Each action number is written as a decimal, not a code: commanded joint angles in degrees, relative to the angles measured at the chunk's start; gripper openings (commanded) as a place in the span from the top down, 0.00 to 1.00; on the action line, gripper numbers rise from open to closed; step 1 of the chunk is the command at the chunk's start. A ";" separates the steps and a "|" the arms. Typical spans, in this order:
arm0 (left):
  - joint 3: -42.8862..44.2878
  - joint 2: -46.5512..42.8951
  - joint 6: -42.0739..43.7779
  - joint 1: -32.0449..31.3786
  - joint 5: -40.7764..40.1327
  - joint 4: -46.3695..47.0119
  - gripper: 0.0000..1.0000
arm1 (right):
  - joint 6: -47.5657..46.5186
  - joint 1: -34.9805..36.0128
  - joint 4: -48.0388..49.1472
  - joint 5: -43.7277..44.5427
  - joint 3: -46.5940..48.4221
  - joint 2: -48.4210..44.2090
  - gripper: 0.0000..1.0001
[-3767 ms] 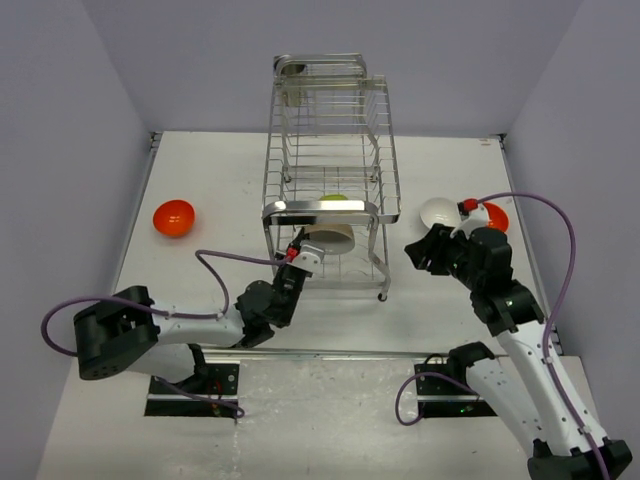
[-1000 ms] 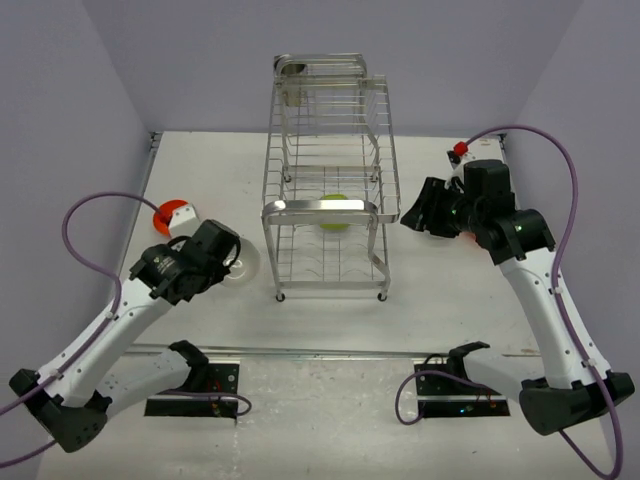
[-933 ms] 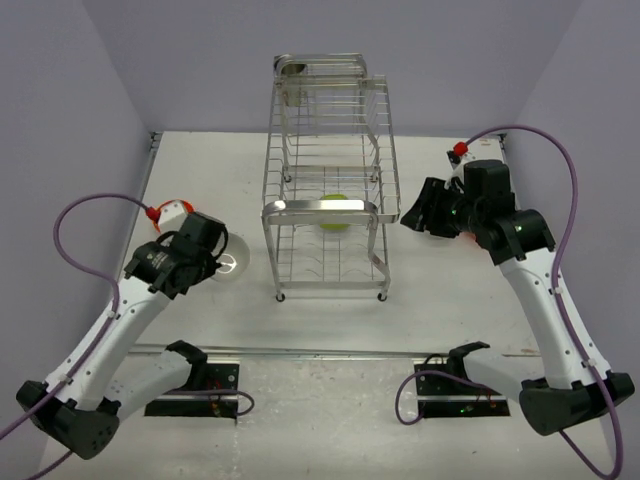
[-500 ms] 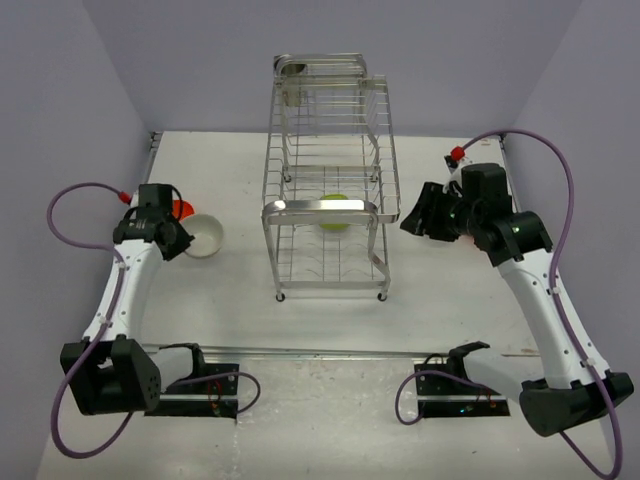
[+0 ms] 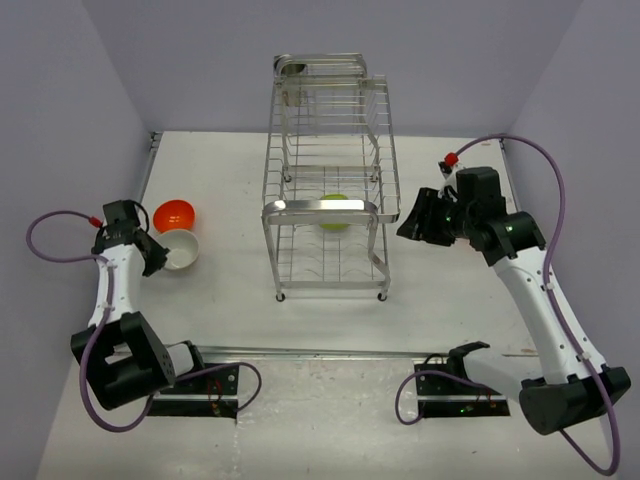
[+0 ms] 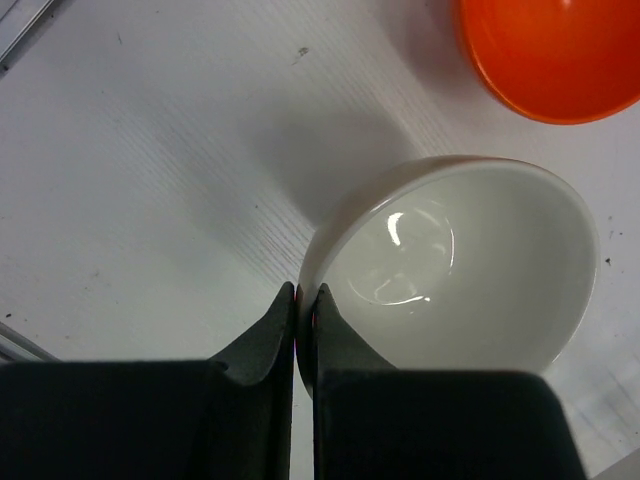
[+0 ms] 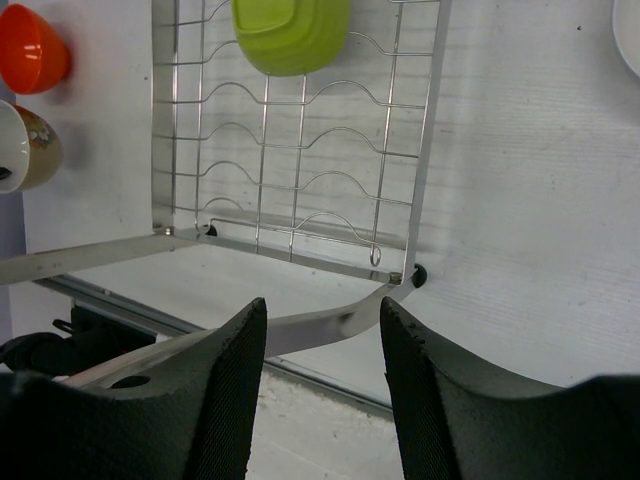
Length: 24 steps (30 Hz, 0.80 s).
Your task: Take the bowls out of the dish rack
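The left gripper [image 6: 305,292] has its jaws pinched almost together on the near rim of the beige bowl [image 6: 470,270], one finger inside the glossy white interior and the other against the outer wall. This thin-edge pinch suits a bowl too wide to span, and it keeps the bowl mouth-up. The bowl sits low over the table [image 5: 250,180] at the far left, well away from the dish rack [image 5: 285,207] and just beside an orange bowl [image 5: 174,214]. Whether its base already touches the surface cannot be told from these views. The spot looks chosen to gather unloaded bowls in one place clear of the rack, so the judgement is that this is the set-down, with release to come.

The right gripper [image 7: 322,310] holds nothing. Its jaws stand about halfway apart, aimed at the right side of the rack from a short way off. That opening is likely readiness for a rim pinch. Ahead of it, the lime-green bowl [image 7: 290,30] lies on the wavy wires of the lower tier and is the only bowl seen in the rack. Reaching it probably means going in between the chrome rim and the wires, where the fingers could catch.
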 commanded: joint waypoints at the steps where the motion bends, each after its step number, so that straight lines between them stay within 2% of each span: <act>1: -0.53 0.77 2.53 2.93 2.18 5.48 1.00 | 0.08 0.16 1.89 -2.61 1.49 0.67 0.50; 10: -0.89 5.08 2.18 7.24 1.56 8.12 1.00 | 0.26 0.25 1.45 -2.17 2.54 0.41 0.50; 24: 0.17 9.39 1.65 9.71 0.42 8.74 0.99 | 0.17 0.16 0.92 -2.08 2.37 0.06 0.50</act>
